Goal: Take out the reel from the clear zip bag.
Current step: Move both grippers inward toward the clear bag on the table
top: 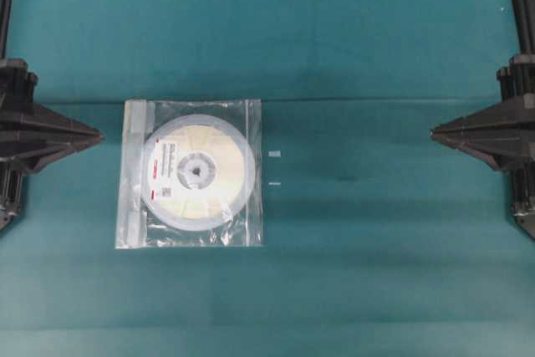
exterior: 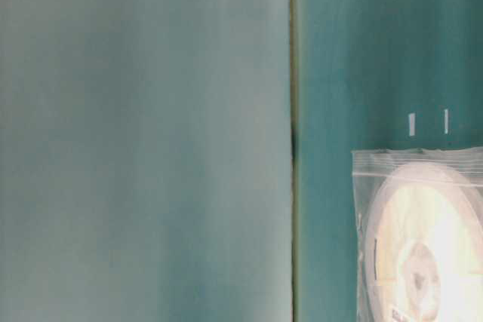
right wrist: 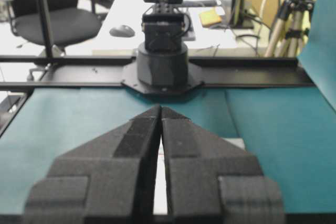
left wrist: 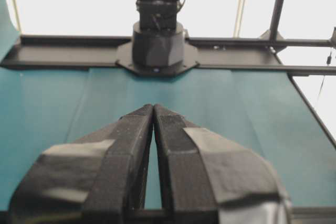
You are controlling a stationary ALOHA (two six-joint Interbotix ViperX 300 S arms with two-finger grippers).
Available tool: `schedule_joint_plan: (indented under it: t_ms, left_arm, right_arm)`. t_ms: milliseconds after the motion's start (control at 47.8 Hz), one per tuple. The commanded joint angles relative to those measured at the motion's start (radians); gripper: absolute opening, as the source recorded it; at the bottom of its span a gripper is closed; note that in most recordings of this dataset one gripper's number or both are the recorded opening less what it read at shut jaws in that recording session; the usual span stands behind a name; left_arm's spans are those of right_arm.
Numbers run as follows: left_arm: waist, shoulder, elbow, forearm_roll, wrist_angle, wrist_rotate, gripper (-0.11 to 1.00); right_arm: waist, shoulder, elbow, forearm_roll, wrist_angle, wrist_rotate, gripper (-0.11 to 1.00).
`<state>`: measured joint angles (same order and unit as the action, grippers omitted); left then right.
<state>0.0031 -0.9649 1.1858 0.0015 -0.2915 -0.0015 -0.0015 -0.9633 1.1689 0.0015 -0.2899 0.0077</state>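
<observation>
Overhead view showed the reel (top: 196,170), a flat cream disc with a grey hub and a red-striped white label, lying sealed inside the clear zip bag (top: 191,173) on the teal table cover (top: 376,56), left of centre. The bag's whitish zip strip ran along its left edge. Two small white tape marks (top: 275,168) sat just right of the bag. The left gripper (top: 96,135) pointed at the bag from the left edge, clenched with fingertips together, holding nothing. The right gripper (top: 435,131) waited well apart at the right edge, likewise clenched and empty-handed.
</observation>
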Motion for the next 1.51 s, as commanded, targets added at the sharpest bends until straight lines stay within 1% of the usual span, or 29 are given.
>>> schedule_joint_plan:
  t_ms: [0,42,63,125,188,334,376,439,564,732,773,815,899,941,962,1024,1108,1129,1191,1359,1484]
  left_arm:
    - [0.002,0.054,-0.02,0.011,0.029,-0.048,0.14]
    - [0.002,0.071,-0.026,0.011,0.037,-0.08,0.13]
    - [0.002,0.078,-0.029,0.011,0.04,-0.097,0.1]
    - [0.005,0.091,-0.04,0.011,0.038,-0.132,0.01]
    - [0.005,0.095,-0.051,0.012,0.041,-0.158,-0.01]
    - [0.005,0.098,-0.06,0.012,0.057,-0.179,-0.01]
    - [0.006,0.1,-0.061,0.012,0.061,-0.196,-0.01]
    - [0.011,0.103,-0.067,0.011,0.064,-0.241,-0.01]
    - [0.025,0.107,-0.091,0.012,0.072,-0.351,-0.01]
    - [0.031,0.117,-0.086,0.012,0.091,-0.42,-0.01]
    - [0.034,0.121,-0.086,0.012,0.095,-0.449,-0.01]
    - [0.04,0.127,-0.084,0.011,0.101,-0.491,-0.01]
    - [0.051,0.147,-0.072,0.012,0.11,-0.604,-0.01]
    - [0.054,0.16,-0.061,0.011,0.109,-0.672,-0.01]
    - [0.057,0.169,-0.049,0.012,0.109,-0.723,-0.01]
    - [0.058,0.192,-0.026,0.011,0.107,-0.818,-0.01]
    - [0.058,0.219,-0.002,0.011,0.11,-0.917,-0.01]
    - [0.058,0.225,0.003,0.012,0.11,-0.933,-0.01]
    - [0.058,0.242,0.015,0.012,0.11,-0.953,-0.01]
    - [0.063,0.278,0.058,0.012,0.118,-0.954,-0.01]
    - [0.064,0.305,0.103,0.012,0.118,-0.954,-0.01]
  right_arm:
    - [-0.011,0.012,-0.009,0.005,-0.008,0.002,0.08]
    - [-0.017,0.02,-0.009,0.034,-0.005,0.008,0.09]
    - [-0.018,0.023,-0.011,0.051,-0.003,0.014,0.09]
    - [-0.026,0.035,-0.017,0.097,0.002,0.034,0.01]
    - [-0.032,0.044,-0.028,0.126,0.003,0.055,0.0]
    - [-0.043,0.089,-0.043,0.14,0.006,0.078,0.0]
    - [-0.044,0.109,-0.049,0.144,0.009,0.086,0.0]
    - [-0.048,0.147,-0.064,0.16,0.025,0.109,0.0]
    - [-0.061,0.245,-0.11,0.192,0.075,0.163,0.0]
    - [-0.075,0.419,-0.196,0.193,0.103,0.227,0.0]
    - [-0.078,0.457,-0.218,0.192,0.106,0.241,0.0]
    - [-0.08,0.497,-0.245,0.193,0.112,0.255,0.0]
    - [-0.086,0.565,-0.302,0.193,0.129,0.268,0.0]
    - [-0.086,0.597,-0.331,0.192,0.137,0.27,0.0]
    - [-0.087,0.611,-0.345,0.193,0.141,0.27,0.0]
    - [-0.089,0.647,-0.387,0.193,0.16,0.27,0.0]
    - [-0.089,0.69,-0.426,0.192,0.201,0.27,0.0]
    - [-0.089,0.696,-0.434,0.192,0.212,0.27,0.0]
    - [-0.092,0.712,-0.445,0.192,0.238,0.273,0.0]
    - [-0.103,0.729,-0.445,0.199,0.256,0.276,0.0]
    - [-0.127,0.747,-0.437,0.229,0.262,0.287,0.0]
